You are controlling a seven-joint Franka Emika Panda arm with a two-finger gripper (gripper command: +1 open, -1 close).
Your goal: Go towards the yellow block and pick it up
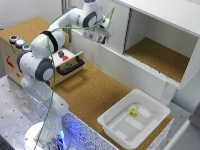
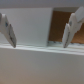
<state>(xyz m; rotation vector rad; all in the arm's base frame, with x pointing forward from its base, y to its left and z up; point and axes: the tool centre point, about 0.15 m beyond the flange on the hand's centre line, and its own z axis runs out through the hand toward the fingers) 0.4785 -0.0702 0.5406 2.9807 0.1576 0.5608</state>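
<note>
Cork-brown tabletop [image 1: 92,92] running from the exterior view's upper left down to its lower right. White open-fronted cabinet [image 1: 160,30] along the far side, cork-lined on its inner floor. White Panda arm [image 1: 37,65] rising from a base at the exterior view's lower left, green cable trailing along it, reaching up and across toward the cabinet. Wooden box [image 1: 30,52] at the exterior view's left, partly behind the arm, with red, blue and green round buttons on top and a black handle on its drawer front. White plastic bin [image 1: 145,107] at the exterior view's lower right, resting on the tabletop, shallow and rectangular. Gripper [image 1: 103,33] high above the tabletop, close in front of the cabinet's white wall, well apart from the bin. Fingers [image 2: 7,31] spread wide with only air between them, nothing pinched; in the wrist view, white panel and a strip of brown cork visible in the gap, all somewhat blurred. Yellow block [image 1: 133,112] lying inside the bin on its floor, toward the far end, free of the walls, tiny beside everything else.
</note>
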